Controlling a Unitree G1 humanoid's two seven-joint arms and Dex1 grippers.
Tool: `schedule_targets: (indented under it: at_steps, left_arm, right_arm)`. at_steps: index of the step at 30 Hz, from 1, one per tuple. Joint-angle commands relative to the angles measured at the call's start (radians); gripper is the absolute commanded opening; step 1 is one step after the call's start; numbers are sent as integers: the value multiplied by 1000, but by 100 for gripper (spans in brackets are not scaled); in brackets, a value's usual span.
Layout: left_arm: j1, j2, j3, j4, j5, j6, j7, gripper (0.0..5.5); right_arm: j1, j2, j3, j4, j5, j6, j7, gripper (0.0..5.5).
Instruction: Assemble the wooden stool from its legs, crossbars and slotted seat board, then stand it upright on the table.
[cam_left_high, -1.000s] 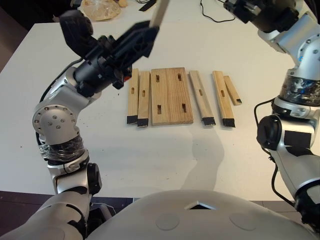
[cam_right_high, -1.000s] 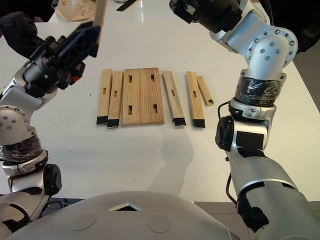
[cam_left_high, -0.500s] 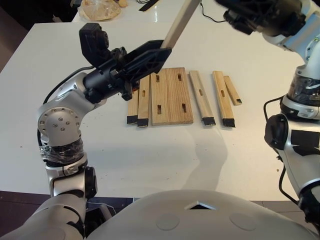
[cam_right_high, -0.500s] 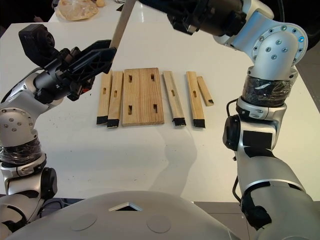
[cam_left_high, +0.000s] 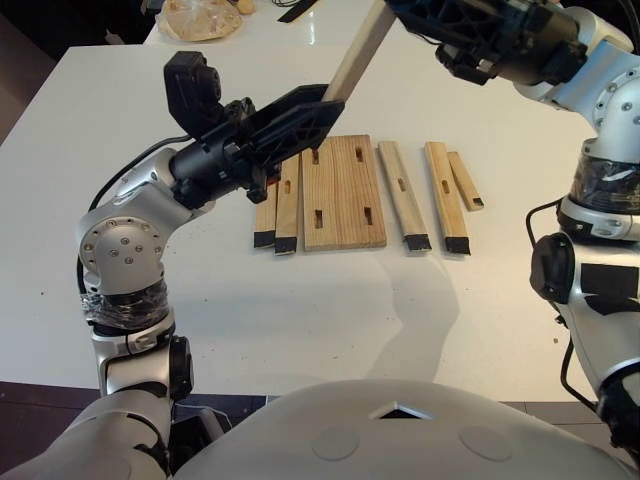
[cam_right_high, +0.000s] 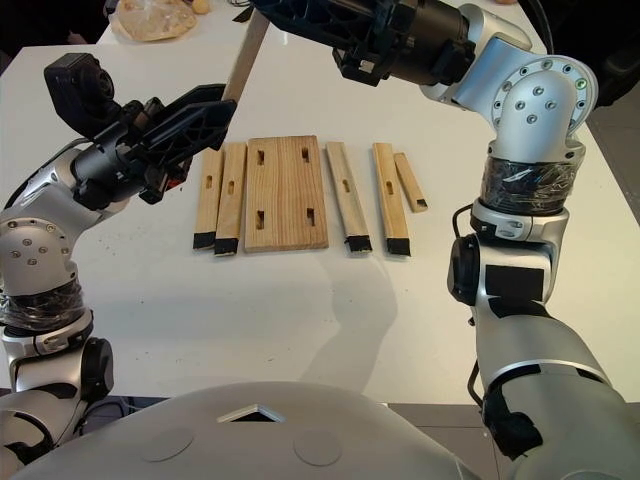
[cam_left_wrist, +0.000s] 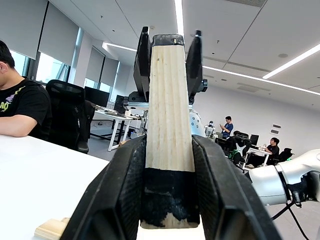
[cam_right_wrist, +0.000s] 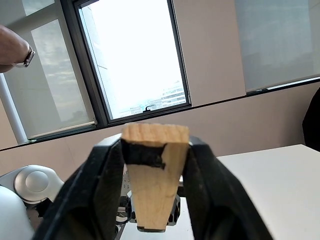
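Wooden crossbar (cam_left_high: 357, 52) bridges left hand (cam_left_high: 312, 106) and right hand (cam_right_high: 272, 14), both clamped on its ends.

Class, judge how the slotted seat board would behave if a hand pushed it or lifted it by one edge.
The seat board looks like solid wood, so probably stiff. Lying flat on the table, it should slide, not roll or tip. It looks thin, so likely light.
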Motion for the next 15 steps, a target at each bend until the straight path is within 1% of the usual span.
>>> schedule_targets:
  at_steps: [1,6,11,12,13,15]
  left_arm:
    - [7,27,-12,1,27,-6,-22,131]
    - [13,38,-24,6,49,-14,-34,131]
    - [2,34,-43,48,123,-38,4,131]
    - [0,35,-47,61,126,-34,7,168]
    - [2,36,-53,71,133,-33,6,177]
    - [14,43,-75,79,181,-50,-2,215]
  right_arm:
    - [-2,-17,-9,-7,-3,7,12,129]
    - [12,-27,-8,-22,0,12,23,129]
    - [39,-31,-7,-41,-10,0,16,129]
    - [46,-30,-5,-43,-19,-8,13,129]
    - [53,-30,-2,-43,-33,-21,9,129]
    - [61,-33,6,-38,-73,-51,5,129]
